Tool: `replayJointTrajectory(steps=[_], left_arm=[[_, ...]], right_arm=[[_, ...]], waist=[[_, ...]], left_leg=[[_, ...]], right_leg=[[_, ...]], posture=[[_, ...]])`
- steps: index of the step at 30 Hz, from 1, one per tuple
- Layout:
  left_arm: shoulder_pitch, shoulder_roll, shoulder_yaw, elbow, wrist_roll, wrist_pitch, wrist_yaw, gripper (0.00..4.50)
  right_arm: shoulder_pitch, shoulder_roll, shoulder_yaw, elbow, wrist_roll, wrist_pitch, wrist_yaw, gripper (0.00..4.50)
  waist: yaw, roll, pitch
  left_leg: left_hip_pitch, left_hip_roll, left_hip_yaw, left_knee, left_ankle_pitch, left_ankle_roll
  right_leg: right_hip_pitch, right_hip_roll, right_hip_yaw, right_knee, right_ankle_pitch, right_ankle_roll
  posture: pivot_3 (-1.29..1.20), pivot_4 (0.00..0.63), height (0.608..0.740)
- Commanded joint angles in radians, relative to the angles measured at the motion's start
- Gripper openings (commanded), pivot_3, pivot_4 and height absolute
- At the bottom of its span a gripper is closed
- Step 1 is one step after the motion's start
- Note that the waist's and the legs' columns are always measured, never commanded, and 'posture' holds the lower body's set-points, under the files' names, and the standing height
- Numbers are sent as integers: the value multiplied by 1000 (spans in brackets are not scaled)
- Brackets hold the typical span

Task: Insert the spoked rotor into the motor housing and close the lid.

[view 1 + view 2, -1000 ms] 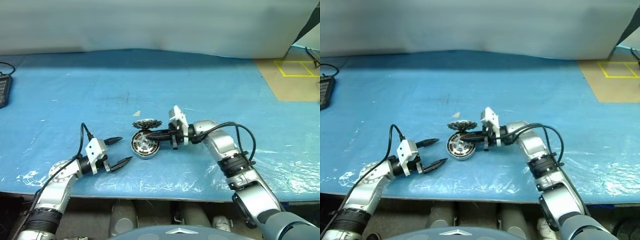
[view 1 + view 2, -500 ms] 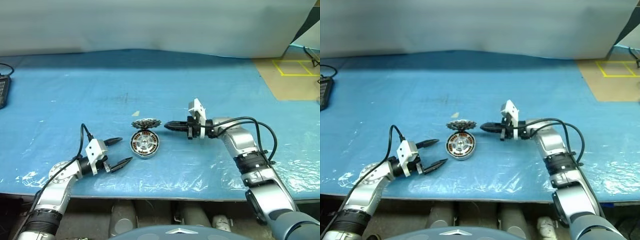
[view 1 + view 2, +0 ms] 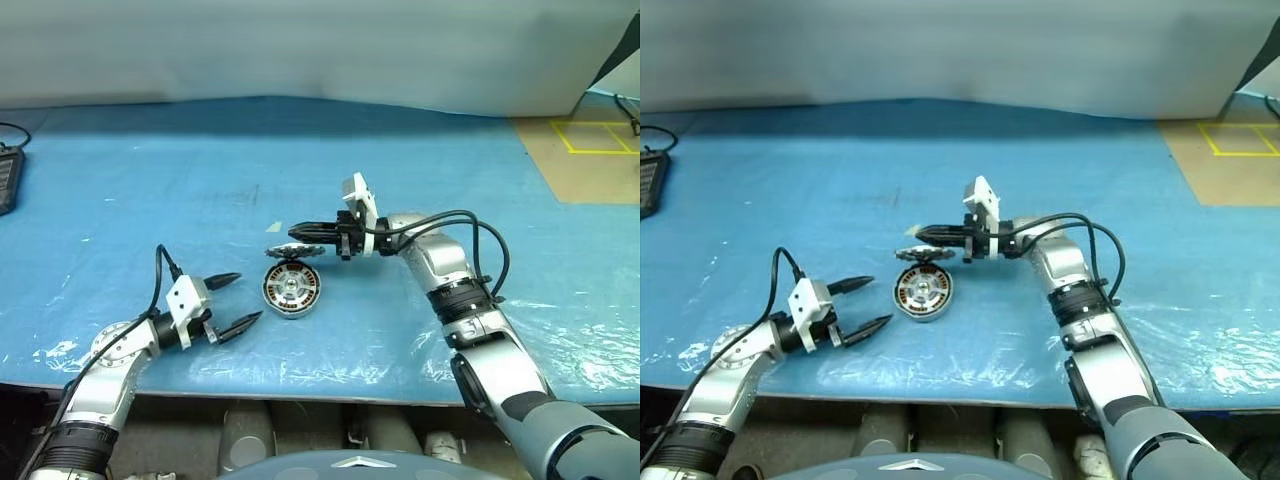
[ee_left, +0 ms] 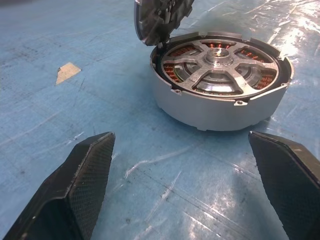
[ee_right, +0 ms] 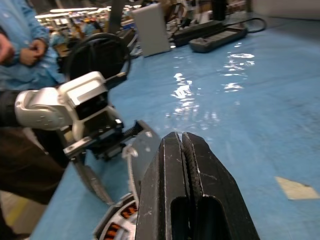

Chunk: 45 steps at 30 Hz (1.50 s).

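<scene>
While I look down over the blue plastic-covered table (image 3: 420,180), my left gripper (image 3: 238,302) rests low with its fingers spread wide and empty, and my right gripper (image 3: 296,229), fingers pressed together on nothing, hovers over the toothed grey metal lid (image 3: 294,251). From my left wrist, the round silver motor housing (image 4: 220,80) holds the spoked rotor (image 4: 220,59) inside, the lid tilted against its far rim.

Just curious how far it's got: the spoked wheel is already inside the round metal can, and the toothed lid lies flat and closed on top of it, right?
Not quite. The spoked wheel does sit inside the can, but the toothed lid isn't closed: it stands tilted on the can's far rim, leaving the wheel uncovered, as the left wrist view shows.
</scene>
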Motion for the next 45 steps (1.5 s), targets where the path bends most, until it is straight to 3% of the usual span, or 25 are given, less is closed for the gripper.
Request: replayJointTrajectory(steps=[1,7,13,19,25,29,39,45], left_arm=[[5,10,26,-45,-14,7,8,4500],[7,12,24,-54,-15,18,7,4500],[10,16,26,-61,-17,25,5,4500],[9,15,24,-58,-16,25,4,4500],[1,11,18,-46,-13,21,2,4500],[-5,8,16,-40,-12,18,0,4500],[-5,4,15,-39,-12,16,0,4500],[5,4,19,-43,-12,13,3,4500]], right_arm=[[51,-16,42,-81,19,44,44,46],[120,-9,104,-73,-10,68,41,46],[147,-21,171,14,-109,-27,24,46],[144,-20,169,59,-135,-110,4,46],[122,1,93,14,-53,-108,12,46],[118,-19,103,-12,-91,-175,8,952],[97,4,108,30,-142,-280,-57,4435],[93,17,126,75,-186,-329,-67,4477]], waist=[[0,0,0],[-2,0,0],[-3,0,-1],[-2,0,-1],[-2,0,-1],[-2,0,-1],[-4,0,0],[-3,0,0]], left_leg=[[0,0,0,0,0,0],[2,0,0,1,0,-1],[2,0,0,0,0,-1],[12,0,0,0,-1,0],[19,0,2,-3,-1,1],[17,0,3,-4,-1,1],[15,0,4,-7,-1,0],[15,0,4,-8,-1,0]], right_leg=[[0,0,0,0,0,0],[1,0,1,0,0,0],[1,0,1,0,0,0],[10,0,1,-1,0,0],[15,-1,3,-1,0,0],[14,0,4,-3,0,0],[11,0,4,-5,0,0],[11,0,4,-6,0,0]], posture=[[0,150,740],[0,150,740],[0,150,740],[0,150,740],[0,150,740],[0,150,740],[0,150,740],[0,150,740]])
